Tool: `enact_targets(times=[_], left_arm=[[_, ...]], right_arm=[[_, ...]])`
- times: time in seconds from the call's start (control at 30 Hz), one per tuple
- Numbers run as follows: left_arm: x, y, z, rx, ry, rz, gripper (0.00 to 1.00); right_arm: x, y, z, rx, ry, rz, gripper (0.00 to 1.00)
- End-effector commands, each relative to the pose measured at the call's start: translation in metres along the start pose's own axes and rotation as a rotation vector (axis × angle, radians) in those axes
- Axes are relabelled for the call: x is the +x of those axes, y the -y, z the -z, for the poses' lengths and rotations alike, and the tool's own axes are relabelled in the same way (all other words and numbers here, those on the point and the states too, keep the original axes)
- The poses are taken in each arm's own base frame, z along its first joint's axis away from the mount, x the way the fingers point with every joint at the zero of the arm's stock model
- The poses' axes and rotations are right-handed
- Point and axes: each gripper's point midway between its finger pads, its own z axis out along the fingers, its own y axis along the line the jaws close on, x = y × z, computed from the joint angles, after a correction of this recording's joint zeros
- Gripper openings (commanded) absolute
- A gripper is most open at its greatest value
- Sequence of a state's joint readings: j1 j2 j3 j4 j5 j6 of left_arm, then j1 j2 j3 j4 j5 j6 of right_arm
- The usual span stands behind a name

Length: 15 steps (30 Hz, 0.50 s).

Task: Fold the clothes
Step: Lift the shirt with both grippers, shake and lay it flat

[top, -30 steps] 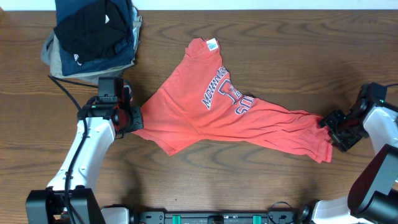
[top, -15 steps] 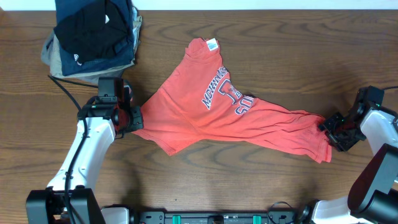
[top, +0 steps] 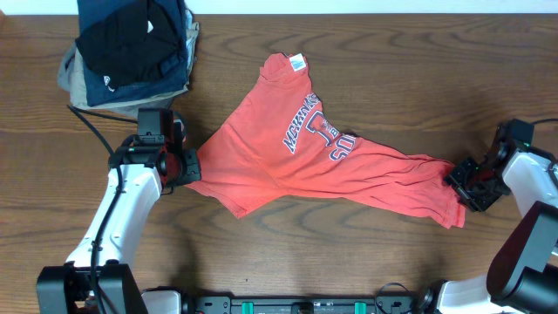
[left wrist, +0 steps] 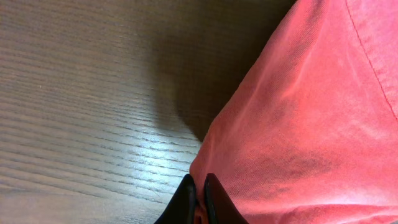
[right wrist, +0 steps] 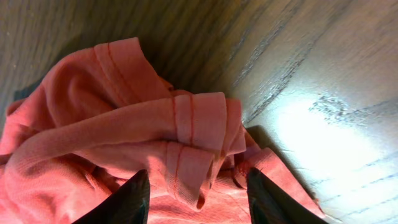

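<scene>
1. A brown wooden table point(top: 349, 253) fills the overhead view.
2. A coral T-shirt point(top: 288, 166) lies crumpled and unfolded across the middle. It is stretched slantwise between the two arms, with its collar pointing to the far edge.
3. A stack of folded dark clothes point(top: 131, 48) sits at the far left corner, apart from the shirt.
4. The left gripper point(top: 181, 167) is pinched tight on the shirt's left edge. The hold is only at the rim, so a hard pull may tear it loose.
5. The right gripper point(right wrist: 199, 186) has its jaws half apart around the bunched hem and is not clearly clamped. It may catch only one layer, so the bunch could slip out or drag unevenly.
6. A small collar tag point(top: 298, 62) shows at the top.
</scene>
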State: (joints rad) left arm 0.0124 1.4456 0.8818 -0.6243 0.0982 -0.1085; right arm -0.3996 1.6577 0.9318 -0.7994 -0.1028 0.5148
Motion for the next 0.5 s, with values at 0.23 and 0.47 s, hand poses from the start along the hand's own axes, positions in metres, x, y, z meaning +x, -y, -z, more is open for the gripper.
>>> enact_targets(times=[0.23, 0.47], left_arm=[[0.0037, -0.0030, -0.0015, -0.009, -0.010, 0.012, 0.06], [0.0036, -0.0030, -0.0015, -0.009, -0.009, 0.012, 0.06]], right_arm=[[-0.0093, -0.0054, 0.0101, 0.051, 0.055, 0.050, 0.52], [-0.0095, -0.0063, 0.0101, 0.052, 0.059, 0.054, 0.34]])
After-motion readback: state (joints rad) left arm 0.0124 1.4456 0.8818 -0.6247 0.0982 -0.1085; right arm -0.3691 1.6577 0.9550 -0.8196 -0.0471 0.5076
